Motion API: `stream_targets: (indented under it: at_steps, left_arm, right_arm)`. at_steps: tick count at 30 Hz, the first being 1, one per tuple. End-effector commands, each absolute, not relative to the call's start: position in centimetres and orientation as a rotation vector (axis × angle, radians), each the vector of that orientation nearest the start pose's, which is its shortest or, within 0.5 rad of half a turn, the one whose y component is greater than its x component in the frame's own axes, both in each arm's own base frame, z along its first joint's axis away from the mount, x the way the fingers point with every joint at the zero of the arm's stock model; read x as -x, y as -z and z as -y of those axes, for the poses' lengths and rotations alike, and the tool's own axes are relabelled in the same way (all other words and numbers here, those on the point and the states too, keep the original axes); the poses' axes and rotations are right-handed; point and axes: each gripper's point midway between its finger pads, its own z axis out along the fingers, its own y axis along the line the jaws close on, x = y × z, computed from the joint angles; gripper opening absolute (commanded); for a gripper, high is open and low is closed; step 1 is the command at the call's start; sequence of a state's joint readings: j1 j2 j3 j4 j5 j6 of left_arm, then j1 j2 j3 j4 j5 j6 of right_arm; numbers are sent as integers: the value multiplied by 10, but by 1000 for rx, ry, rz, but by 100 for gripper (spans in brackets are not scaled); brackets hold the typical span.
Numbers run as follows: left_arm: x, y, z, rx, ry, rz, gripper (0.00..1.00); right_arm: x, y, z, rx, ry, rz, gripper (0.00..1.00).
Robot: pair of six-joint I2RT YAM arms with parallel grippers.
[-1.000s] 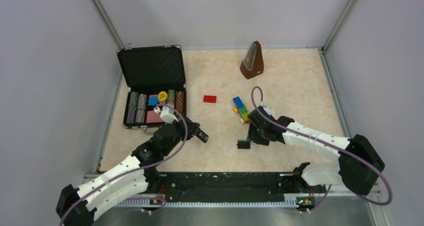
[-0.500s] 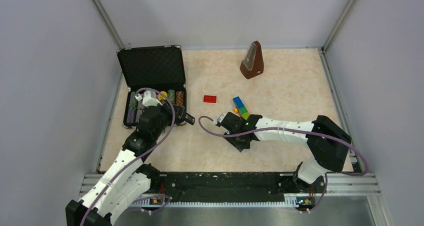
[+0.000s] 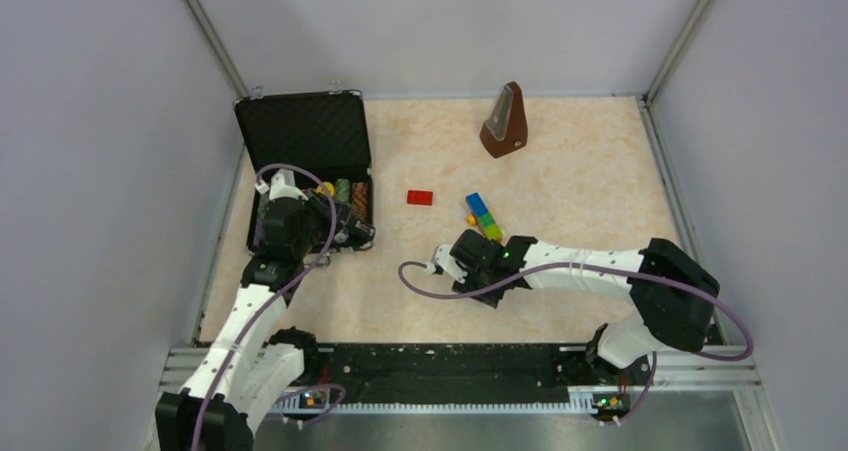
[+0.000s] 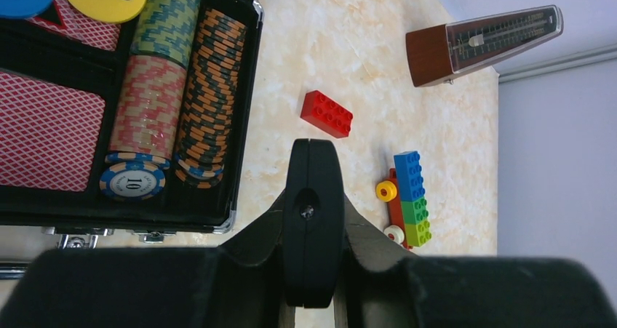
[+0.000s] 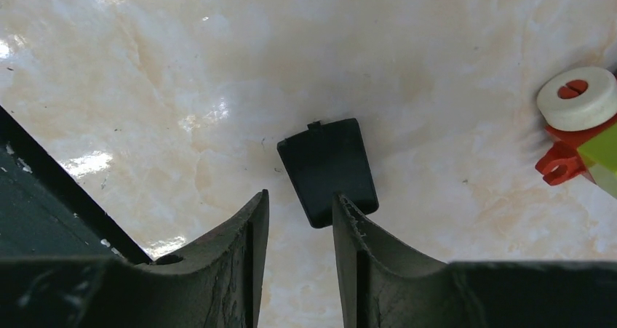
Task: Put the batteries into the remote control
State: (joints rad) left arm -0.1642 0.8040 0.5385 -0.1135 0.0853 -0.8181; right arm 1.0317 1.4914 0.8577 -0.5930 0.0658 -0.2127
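Observation:
My left gripper (image 3: 352,233) is shut on the remote control (image 4: 313,212), a slim black bar seen end-on between its fingers in the left wrist view. It holds the remote above the table, beside the front right corner of the poker case. My right gripper (image 5: 300,195) is open with a narrow gap and empty, low over the table near the middle (image 3: 485,279). A small black cover piece (image 5: 327,169) lies flat just beyond its fingertips, and the right finger overlaps its near corner. No batteries show in any view.
An open black case (image 3: 302,136) with poker chips (image 4: 211,88) and cards stands at the left. A red brick (image 3: 420,197) and a toy-brick train (image 3: 483,216) lie mid-table. A brown metronome (image 3: 505,121) stands at the back.
My left arm has pulled back and left towards the case, with the remote still in its grip. My right arm has swung left, and its gripper has come down by the cover piece.

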Motion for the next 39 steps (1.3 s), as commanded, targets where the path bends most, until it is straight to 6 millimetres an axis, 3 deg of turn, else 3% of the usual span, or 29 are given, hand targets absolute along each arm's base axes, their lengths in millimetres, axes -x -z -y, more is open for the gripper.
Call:
stream_targets:
  at_steps: [1, 9, 14, 19, 22, 26, 31, 39]
  left_arm:
    - [-310, -210, 93, 529, 776, -1839, 0]
    - [-323, -207, 84, 549, 786, -1830, 0]
    - [-329, -204, 80, 557, 787, -1834, 0]
    - [-335, -201, 79, 558, 790, -1844, 0]
    - [-336, -200, 80, 551, 801, -1845, 0]
    - [-337, -201, 82, 535, 812, -1846, 0]
    - [-332, -200, 90, 494, 854, -1852, 0]
    - [-307, -204, 144, 239, 1236, -1817, 0]
  right_arm:
    - [-151, -36, -239, 1720, -213, -2192, 36]
    - [-161, -16, -227, 1764, -82, -2216, 26]
    - [-166, -13, -224, 1738, -90, -2245, 21]
    - [-172, -11, -223, 1718, -111, -2276, 0]
    - [-176, -15, -228, 1690, -134, -2289, 0]
    - [-180, -37, -252, 1571, -335, -2319, 0]
    - [-185, -90, -288, 1363, -677, -2300, 0]
    - [-189, -172, -315, 1043, -1129, -2237, 0]
